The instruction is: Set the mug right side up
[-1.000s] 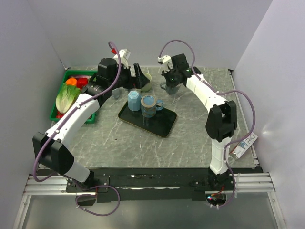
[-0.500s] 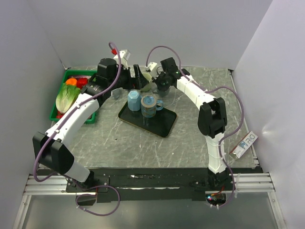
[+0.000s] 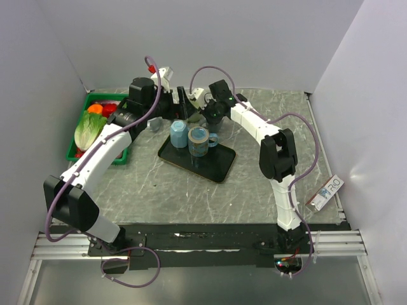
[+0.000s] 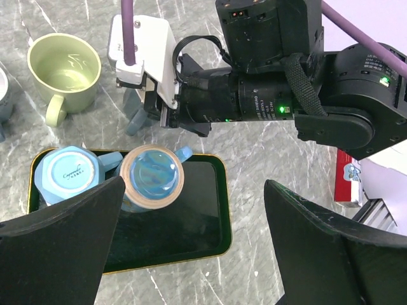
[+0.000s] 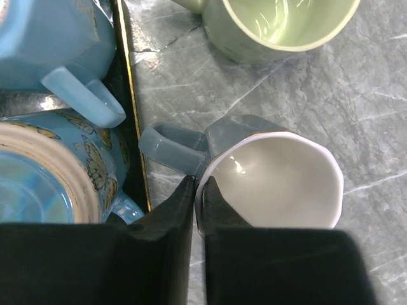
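My right gripper (image 5: 198, 184) is shut on the rim of a grey-blue mug (image 5: 273, 171) with a white inside, one finger inside and one outside, next to its handle. The mug's mouth faces the wrist camera. It sits just off the black tray's (image 5: 130, 127) far edge; I cannot tell whether it touches the table. In the top view the right gripper (image 3: 207, 118) is behind the tray (image 3: 206, 166). On the tray a light blue mug (image 4: 70, 173) and a butterfly mug (image 4: 151, 175) stand upside down. My left gripper (image 4: 194, 184) is open and empty above the tray.
A pale green mug (image 4: 63, 63) stands upright on the table behind the tray, close to the held mug. A green crate (image 3: 75, 147) with lettuce and other produce is at the left. A small box (image 3: 324, 190) lies at the right edge.
My right arm has swung left with the grey-blue mug, from the back middle to beside the green mug at the tray's far edge. The left arm has barely moved.
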Available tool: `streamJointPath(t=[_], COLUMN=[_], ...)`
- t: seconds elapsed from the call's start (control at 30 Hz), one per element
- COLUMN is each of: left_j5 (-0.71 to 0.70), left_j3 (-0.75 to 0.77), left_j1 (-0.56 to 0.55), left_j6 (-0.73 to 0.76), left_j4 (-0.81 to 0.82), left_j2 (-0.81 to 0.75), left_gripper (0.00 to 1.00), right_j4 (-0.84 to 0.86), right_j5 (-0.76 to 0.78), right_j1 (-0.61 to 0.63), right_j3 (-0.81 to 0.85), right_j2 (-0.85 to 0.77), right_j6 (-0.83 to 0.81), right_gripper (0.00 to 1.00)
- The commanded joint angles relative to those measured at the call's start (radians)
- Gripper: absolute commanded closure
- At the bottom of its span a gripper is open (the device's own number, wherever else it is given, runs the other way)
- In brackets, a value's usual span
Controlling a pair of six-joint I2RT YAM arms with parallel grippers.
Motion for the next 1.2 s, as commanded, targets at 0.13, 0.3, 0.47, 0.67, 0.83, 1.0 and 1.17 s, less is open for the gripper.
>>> streamJointPath(t=[0.13, 0.3, 0.47, 0.67, 0.83, 1.0, 1.17], left_j5=[0.034, 0.026, 0.006, -0.045, -0.092, -0.127, -0.199], left_j3=[0.034, 0.029, 0.026, 0.01, -0.023, -0.029, -0.004], left_j1=[0.009, 0.012, 0.015, 0.018, 0.02, 0.02, 0.02], left_j6=[0.015, 0.015, 0.013, 0.003, -0.034, -0.077, -0.158], left_j4=[0.003, 0.0, -0.006, 0.003, 0.014, -0.005, -0.066], left_j2=[0.02, 0.009, -0.009, -0.04, -0.057, -0.048, -0.006], left_gripper=[0.04, 0.04, 0.04, 0.04, 0.04, 0.04, 0.04], right_j4=[0.075, 0.052, 0.038, 0.021, -0.003, -0.054, -0.112], right_j5=[0.085, 0.062, 0.075, 0.075, 0.009, -0.14, -0.25], right_j1=[0.022, 0.022, 0.02, 0.014, 0.002, -0.013, -0.038], right_j3=[0.059, 0.097, 0.11, 0.047, -0.063, -0.205, -0.26], right_j2=[-0.011, -0.023, -0.065, -0.157, -0.264, -0.345, -0.368], right_j6=[-0.005, 0.017, 0.041, 0.066, 0.083, 0.05, 0.049], right_gripper=[0.53, 0.41, 0.32, 0.22, 0.2, 0.22, 0.27])
